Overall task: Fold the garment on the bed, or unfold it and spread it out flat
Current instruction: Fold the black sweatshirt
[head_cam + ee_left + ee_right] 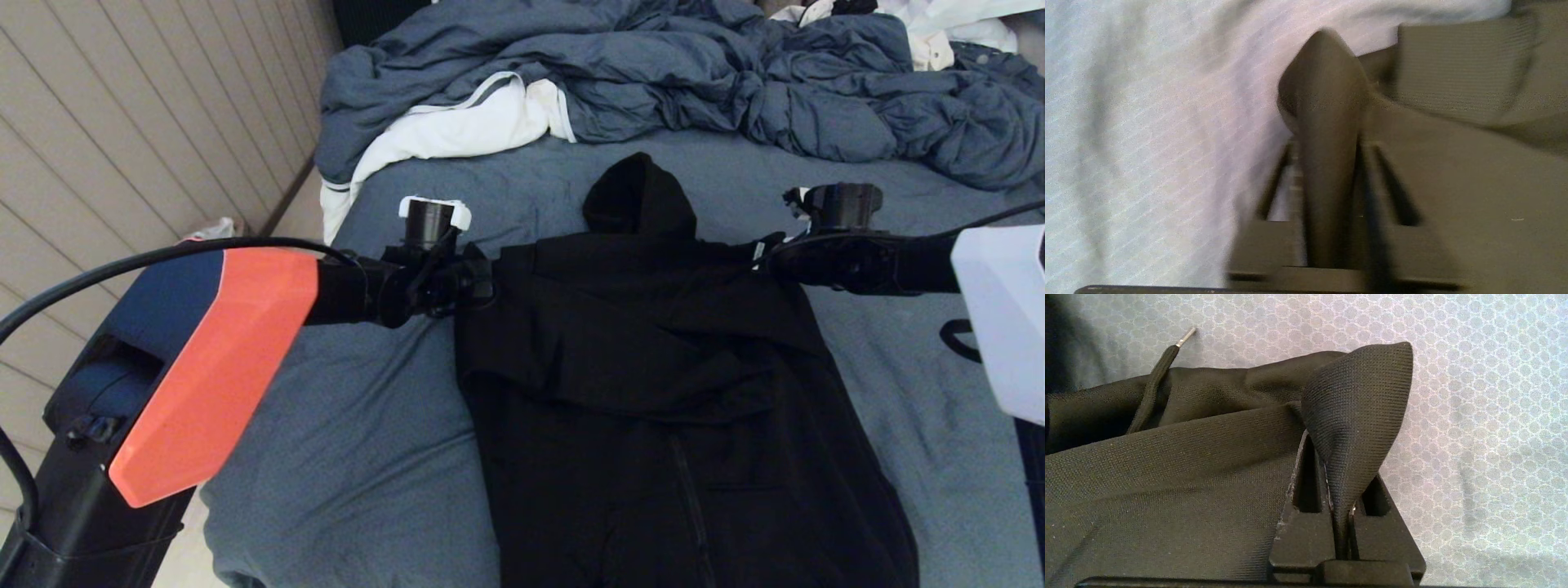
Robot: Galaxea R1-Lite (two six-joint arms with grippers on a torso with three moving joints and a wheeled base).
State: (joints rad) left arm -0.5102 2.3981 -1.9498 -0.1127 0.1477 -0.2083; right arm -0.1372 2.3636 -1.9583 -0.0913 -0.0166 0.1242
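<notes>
Left pincer (pixel 478 282): closed on fabric fold at left shoulder edge of large black zip-front hoodie (pixel 653 392).
Right pincer (pixel 771 257): clamped on fabric fold at right shoulder.
Hoodie: lies front up on wide bed w/ blue-grey sheet (pixel 359 425), hood pointing toward rumpled blue-grey duvet (pixel 694 73); drawcord (pixel 1153 386) visible in right wrist view.
White cloth w/ grey trim (pixel 457 126): near duvet, apart from hoodie.

A home bedroom; wide bed (pixel 367 425) in blue-grey sheet; rumpled duvet (pixel 653 73); panelled wall (pixel 122 122) beside it

Plain black garment (pixel 653 367) on blue-grey bed (pixel 367 425).
</notes>
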